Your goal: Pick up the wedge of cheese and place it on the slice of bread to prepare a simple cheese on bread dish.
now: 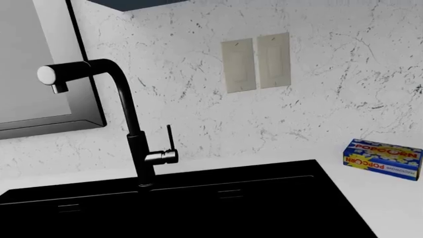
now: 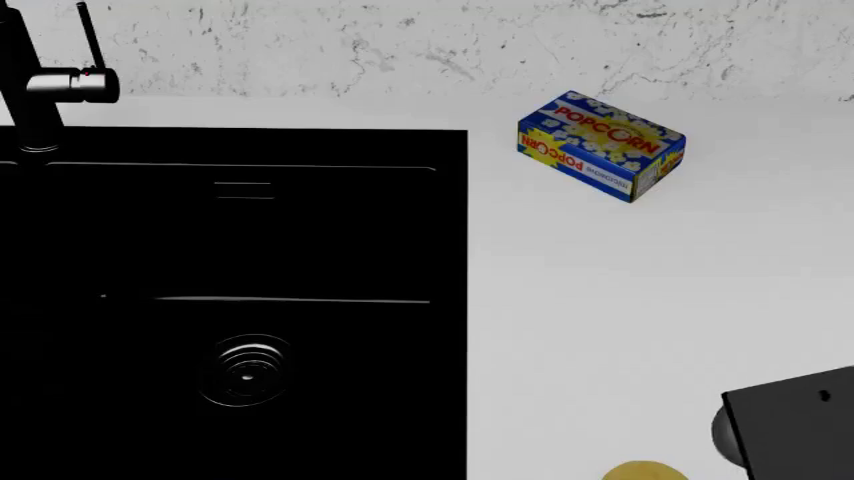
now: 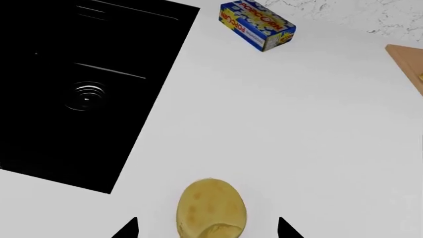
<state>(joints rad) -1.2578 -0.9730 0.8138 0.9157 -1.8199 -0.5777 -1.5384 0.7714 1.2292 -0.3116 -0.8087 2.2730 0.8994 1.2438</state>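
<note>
The wedge of cheese (image 3: 210, 208), a pale-yellow rounded chunk with shallow holes, lies on the white counter. In the right wrist view my right gripper (image 3: 206, 230) is open, with one dark fingertip (image 3: 126, 230) on each side of the cheese and a gap between each tip and it. In the head view only the top of the cheese (image 2: 643, 470) shows at the bottom edge, with part of my right arm (image 2: 794, 425) beside it. The slice of bread is out of view. My left gripper shows in no view.
A black sink (image 2: 334, 200) with a black faucet (image 1: 129, 124) fills the left of the counter. A blue popcorn box (image 2: 601, 146) lies near the back wall. A wooden cutting board's edge (image 3: 408, 64) shows at the far right.
</note>
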